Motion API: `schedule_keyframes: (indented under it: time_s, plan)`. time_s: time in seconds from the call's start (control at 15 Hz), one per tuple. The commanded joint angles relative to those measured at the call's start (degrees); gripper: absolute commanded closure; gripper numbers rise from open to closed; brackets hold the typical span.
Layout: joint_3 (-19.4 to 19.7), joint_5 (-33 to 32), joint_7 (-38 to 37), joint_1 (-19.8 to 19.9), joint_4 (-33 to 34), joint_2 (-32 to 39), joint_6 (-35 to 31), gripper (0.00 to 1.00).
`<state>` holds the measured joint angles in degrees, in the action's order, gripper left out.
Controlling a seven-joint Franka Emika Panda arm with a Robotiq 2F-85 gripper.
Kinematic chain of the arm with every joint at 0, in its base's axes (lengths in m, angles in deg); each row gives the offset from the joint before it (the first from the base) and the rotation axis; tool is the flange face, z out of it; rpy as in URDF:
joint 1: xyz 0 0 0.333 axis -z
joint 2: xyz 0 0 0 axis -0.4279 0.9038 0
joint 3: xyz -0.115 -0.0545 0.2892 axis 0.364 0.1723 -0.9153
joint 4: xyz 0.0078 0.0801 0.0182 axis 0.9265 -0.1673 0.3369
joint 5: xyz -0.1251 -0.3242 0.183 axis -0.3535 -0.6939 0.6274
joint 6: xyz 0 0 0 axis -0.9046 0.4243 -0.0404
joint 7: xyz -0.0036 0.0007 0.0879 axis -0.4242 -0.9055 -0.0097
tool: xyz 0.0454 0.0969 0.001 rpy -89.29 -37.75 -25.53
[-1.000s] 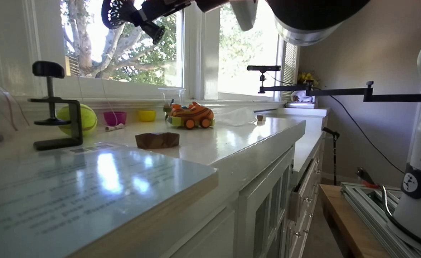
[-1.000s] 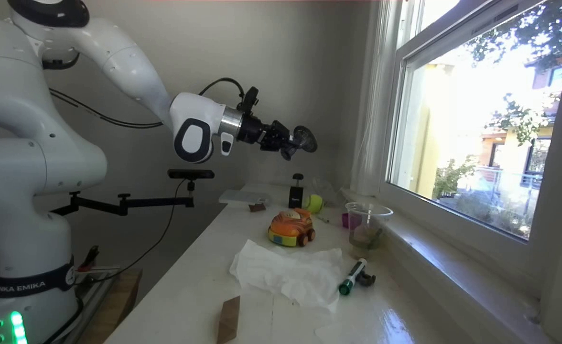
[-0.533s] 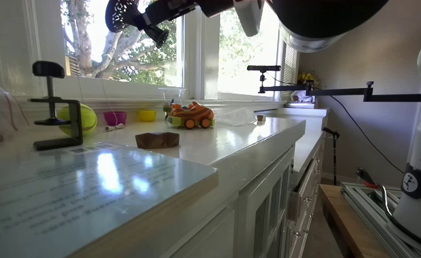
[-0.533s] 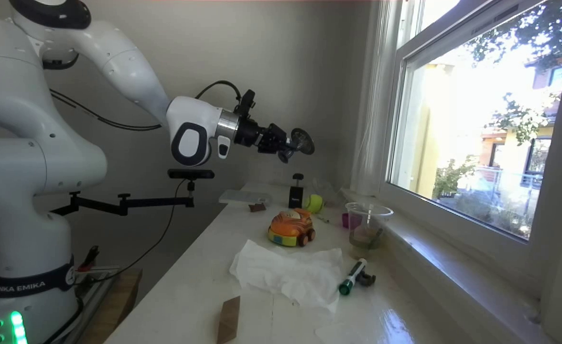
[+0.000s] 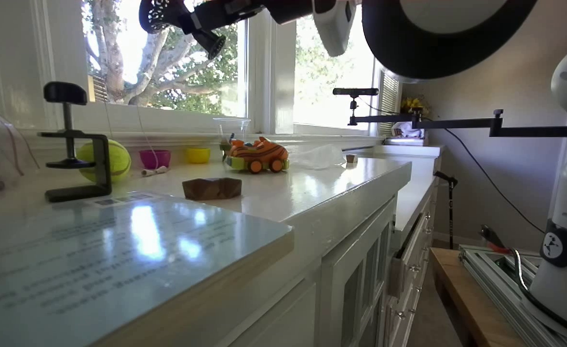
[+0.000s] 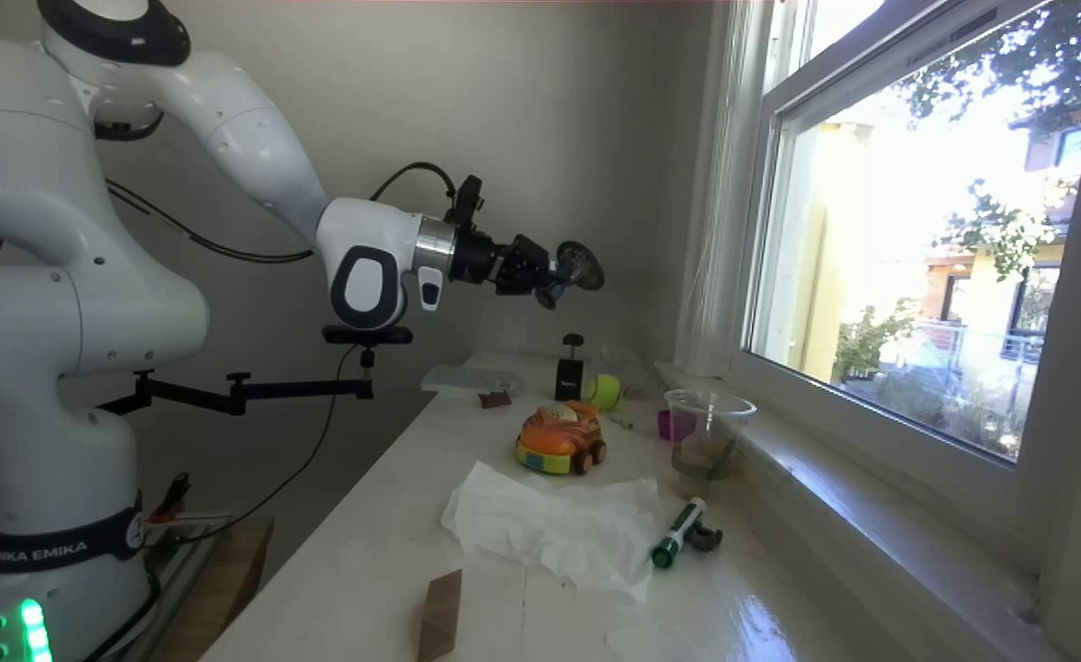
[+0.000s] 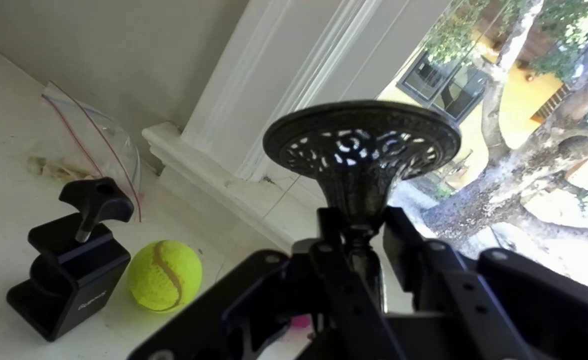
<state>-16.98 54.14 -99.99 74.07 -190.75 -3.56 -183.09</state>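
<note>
My gripper is shut on a dark metal candlestick-like piece with a wide openwork flared end. The fingers grip its narrow neck, and the shaft's lower part is partly hidden between them. The piece is held in the air well above the white counter. In both exterior views the gripper holds it near the window, with the wide flare higher than the small flared end. Below are a black clamp and a tennis ball, both apart from it.
An orange toy car, clear cup, white tissue and green marker are on the counter. Pink and yellow cups stand by the window. A plastic bag lies behind the clamp. A black camera arm juts out.
The arm's wrist has lowered and drawn back slightly toward the base. The gripper and held piece dipped a little, then rose slightly. The counter objects have not moved.
</note>
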Motion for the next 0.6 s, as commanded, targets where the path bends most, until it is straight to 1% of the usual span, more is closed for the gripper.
schedule_keyframes:
  time_s: [0.0, 0.2, 0.53]
  plan:
    - [-5.11, 3.24, -0.65, 4.68, -0.21, -1.77, -5.23, 0.93]
    - [-9.37, 8.14, -1.79, 7.49, 0.15, -2.20, -6.32, 0.93]
    - [-16.22, 19.18, -3.64, 9.53, 0.86, -1.89, -6.38, 0.93]
